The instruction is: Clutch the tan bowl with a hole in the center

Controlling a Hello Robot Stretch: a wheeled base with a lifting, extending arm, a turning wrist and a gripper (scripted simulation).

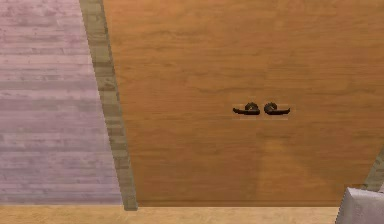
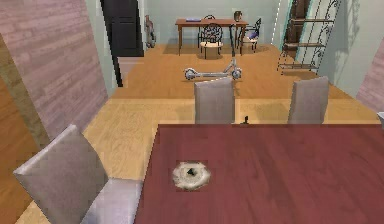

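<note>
Though near table (image 2: pixel 300 165) edge (chair (image 2: pixel 70 175) beside), bowl (image 2: pixel 190 176).

We set the forward view close against a wooden double door (image 1: pixel 200 60). It faces the door squarely and tilts somewhat down, so a strip of floor (image 1: pixel 230 215) shows at the bottom edge. The arm side view looks from above a dark red table (image 2: pixel 290 160), with the tan bowl (image 2: pixel 191 176) close below, and out across the room to a far desk (image 2: pixel 210 22). Both views share the pink wood-plank wall (image 1: pixel 45 100).
</note>
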